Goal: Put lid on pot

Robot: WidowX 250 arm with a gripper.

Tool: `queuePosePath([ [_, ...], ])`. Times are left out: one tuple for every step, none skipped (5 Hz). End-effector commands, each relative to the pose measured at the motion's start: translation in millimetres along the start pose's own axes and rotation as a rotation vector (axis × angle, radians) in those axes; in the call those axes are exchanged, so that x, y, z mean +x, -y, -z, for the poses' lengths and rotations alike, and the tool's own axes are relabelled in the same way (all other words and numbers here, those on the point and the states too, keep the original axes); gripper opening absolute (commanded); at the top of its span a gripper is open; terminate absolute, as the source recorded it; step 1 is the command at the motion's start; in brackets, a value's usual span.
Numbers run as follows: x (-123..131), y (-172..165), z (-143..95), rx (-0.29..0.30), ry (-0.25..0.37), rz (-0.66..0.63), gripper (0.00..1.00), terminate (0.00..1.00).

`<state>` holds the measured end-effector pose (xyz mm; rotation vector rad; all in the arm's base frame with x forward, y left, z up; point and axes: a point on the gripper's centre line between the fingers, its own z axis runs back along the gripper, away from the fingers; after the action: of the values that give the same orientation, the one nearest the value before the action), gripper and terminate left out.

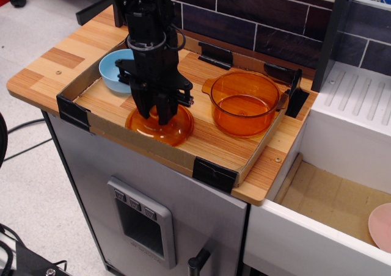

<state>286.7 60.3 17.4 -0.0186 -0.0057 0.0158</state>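
I am pressing my pincer (156, 113) down over the middle of the one orange lid (160, 126), its fingers drawn close around the knob, though I cannot tell whether they are gripping it. The lid is lying on the tray (215, 145), beside the one orange pot (244, 102). One blue bowl (116, 70) is sitting behind my arm.

No legible text, no labels, no brand marks, no numbers, no signs on any surface in view — cabinet front panel (142, 218) buttons too small to read
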Motion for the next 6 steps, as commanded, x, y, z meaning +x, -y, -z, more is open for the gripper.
queuePosePath([
  [16, 7, -68, -0.024, 0.028, -0.057, 0.00, 0.00],
  [21, 13, -87, -0.039, 0.032, -0.075, 0.00, 0.00],
  [31, 25, -89, -0.049, 0.021, -0.082, 0.00, 0.00],
  [46, 41, -80, -0.049, 0.024, -0.103, 0.00, 0.00],
  [60, 59, -75, -0.045, 0.024, -0.122, 0.00, 0.00],
  [66, 77, -66, -0.027, 0.028, -0.122, 0.00, 0.00],
])
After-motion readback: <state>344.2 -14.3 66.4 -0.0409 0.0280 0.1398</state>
